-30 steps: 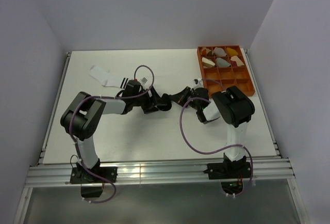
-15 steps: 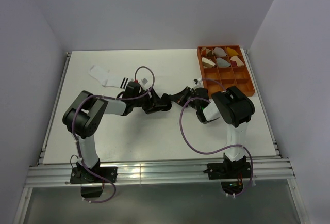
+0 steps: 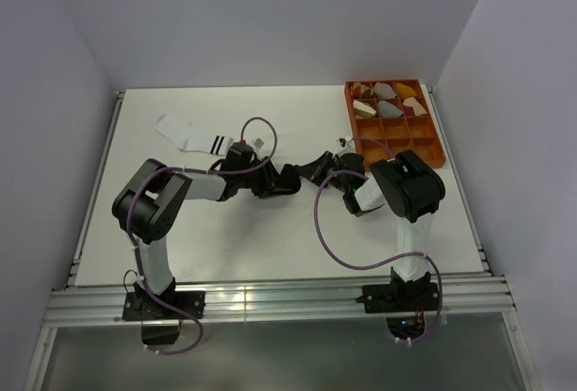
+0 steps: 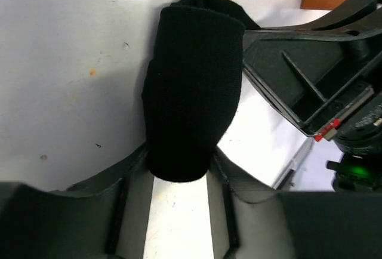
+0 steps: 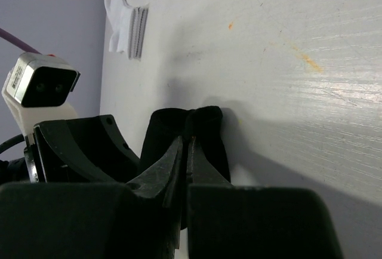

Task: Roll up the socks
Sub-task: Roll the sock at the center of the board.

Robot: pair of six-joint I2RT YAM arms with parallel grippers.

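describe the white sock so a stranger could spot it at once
Look to the far left part of the white table. The white sock lies flat there on its own. Black cuff stripes mark it, unlike the black sock bunched at mid-table.

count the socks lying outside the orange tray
2. The black sock is near the middle of the table; the white sock lies flat at its far left. None seems hidden.

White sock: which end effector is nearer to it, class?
Left. The left end effector is at the black sock, right of the white sock; the right end effector is farther right.
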